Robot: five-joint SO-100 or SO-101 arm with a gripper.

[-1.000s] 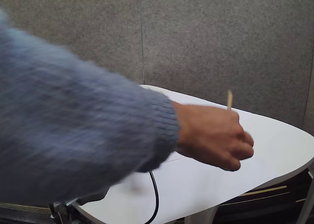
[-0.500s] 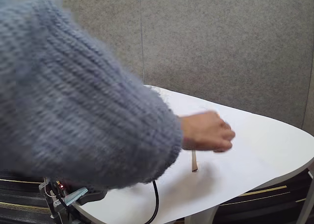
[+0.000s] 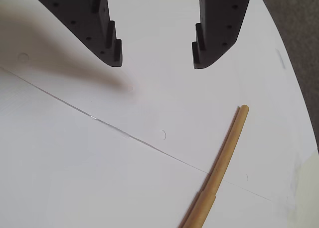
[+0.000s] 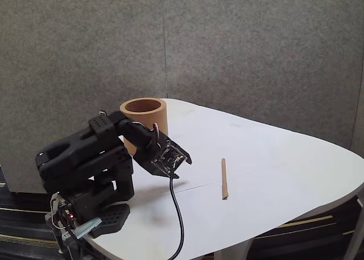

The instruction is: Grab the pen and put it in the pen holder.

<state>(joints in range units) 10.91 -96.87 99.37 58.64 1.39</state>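
Lying flat: pen | white table | grey wall | jaws apparently wide, empty

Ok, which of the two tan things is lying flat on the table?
The pen, a thin stick flat on the white table. The pen holder stands upright behind the arm.

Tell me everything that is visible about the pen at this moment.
The pen is a thin, straight, light-brown stick with a matte, wood-like look. It lies flat on the white table, alone, and nothing else touches it. In the fixed view it points roughly away from the camera, to the right of the gripper. In the wrist view the pen runs diagonally from the bottom edge up to a blunt round end, and it thickens slightly toward the bottom. It lies below and right of the open jaws, across a thin line on the table.
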